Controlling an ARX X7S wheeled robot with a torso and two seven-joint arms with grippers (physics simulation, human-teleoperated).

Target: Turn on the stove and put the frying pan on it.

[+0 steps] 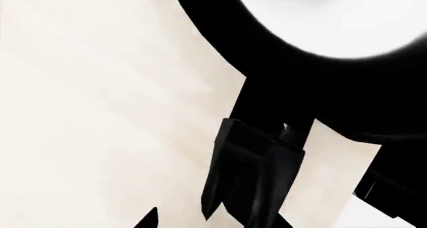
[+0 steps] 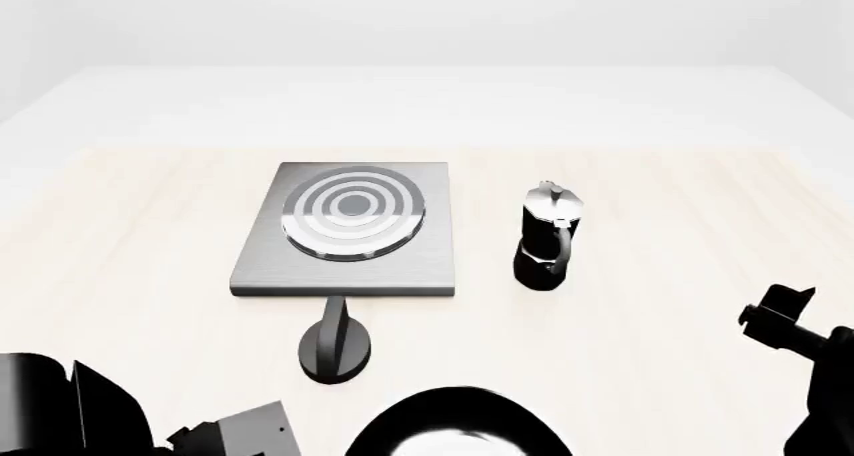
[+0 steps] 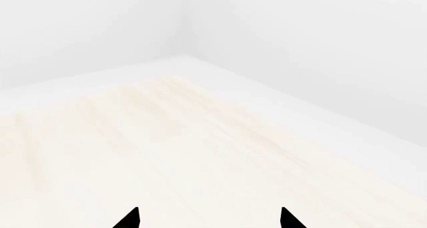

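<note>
Frying pan (image 2: 454,426) empty, stove (image 2: 350,231) bare, right fingers (image 3: 127,219) apart, left fingers' state unclear

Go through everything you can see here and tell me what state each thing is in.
Stove: flat on the table, nothing on its burner.
Knob: on the table in front of the stove; setting unreadable.
Frying pan: near table edge, off the stove.
Moka pot: upright beside the stove.
Left end effector: cannot tell.
Right end effector: open, holding nothing.
</note>
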